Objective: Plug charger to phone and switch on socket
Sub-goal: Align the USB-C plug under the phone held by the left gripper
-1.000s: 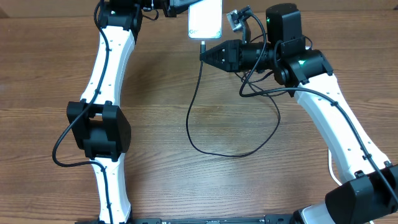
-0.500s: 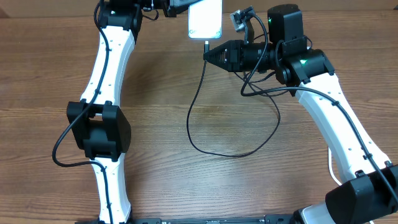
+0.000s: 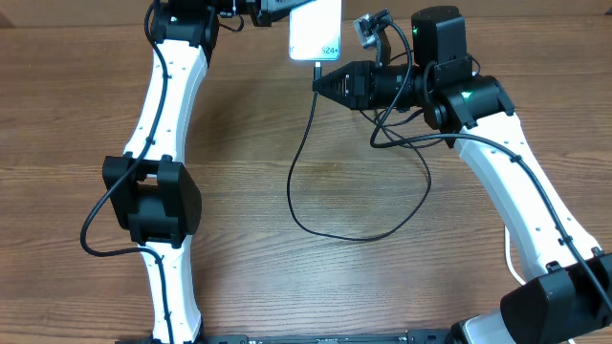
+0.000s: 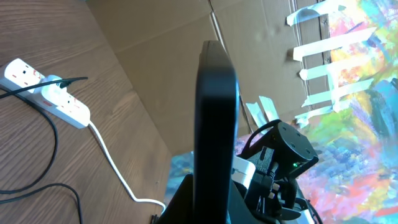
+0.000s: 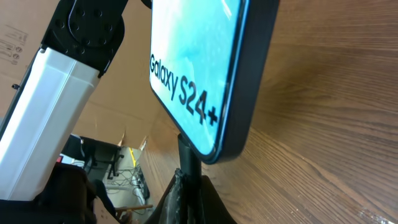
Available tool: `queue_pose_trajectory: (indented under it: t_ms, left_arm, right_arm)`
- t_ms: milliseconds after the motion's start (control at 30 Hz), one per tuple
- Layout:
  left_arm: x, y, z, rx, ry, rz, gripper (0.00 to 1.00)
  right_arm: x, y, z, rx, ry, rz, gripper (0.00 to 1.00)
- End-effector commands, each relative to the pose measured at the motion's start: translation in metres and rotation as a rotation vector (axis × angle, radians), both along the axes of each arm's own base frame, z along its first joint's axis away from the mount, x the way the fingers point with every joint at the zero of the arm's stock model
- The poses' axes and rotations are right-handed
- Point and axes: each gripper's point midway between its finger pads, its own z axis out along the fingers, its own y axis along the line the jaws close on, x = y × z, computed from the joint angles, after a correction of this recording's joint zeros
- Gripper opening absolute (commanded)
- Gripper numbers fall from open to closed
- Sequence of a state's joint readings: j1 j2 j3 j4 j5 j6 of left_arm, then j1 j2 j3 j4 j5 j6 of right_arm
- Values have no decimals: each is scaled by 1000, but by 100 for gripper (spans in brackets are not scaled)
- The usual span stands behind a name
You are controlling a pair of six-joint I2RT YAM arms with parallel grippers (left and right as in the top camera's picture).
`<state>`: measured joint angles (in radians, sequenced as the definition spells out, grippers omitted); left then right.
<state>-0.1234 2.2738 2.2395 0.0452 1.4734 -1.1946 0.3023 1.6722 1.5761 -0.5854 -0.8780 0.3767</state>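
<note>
Overhead view: the table [image 3: 229, 191] supports the slack charger [image 3: 291, 186] loop. The socket [image 4: 71, 109], visible from the left wrist, lies well apart from the phone [image 3: 316, 27]. My left gripper [image 4: 208, 202] is clamped on the phone, presenting its port edge. My right gripper [image 3: 320, 84] pinches the connector tip [image 5: 188, 155] at that edge; full seating cannot be confirmed.

Robotics lab test station. Two white-and-black robot arms, the left arm [image 3: 170, 86] and the right arm [image 3: 521, 186], stand at a wood-grain worktop [image 3: 249, 153]. Brown cardboard sheets [image 4: 168, 56] wall it in, beside a brightly painted backdrop [image 4: 360, 87] patched with white tape strips [image 4: 317, 14].
</note>
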Motion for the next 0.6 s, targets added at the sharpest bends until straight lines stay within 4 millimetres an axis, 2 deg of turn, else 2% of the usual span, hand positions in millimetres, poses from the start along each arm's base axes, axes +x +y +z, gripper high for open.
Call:
queue_pose_trajectory:
  t_ms: [0, 233, 567]
  left_arm:
    - [-13, 1, 26, -8, -102, -13, 4]
    - [-16, -6, 26, -9, -101, -22, 4]
    - [-15, -7, 26, -9, -101, -21, 4]
  right_arm:
    - [3, 1, -6, -17, -7, -9, 4]
    - [2, 3, -6, -19, -8, -6, 4]
    - [4, 8, -11, -59, -20, -35, 4]
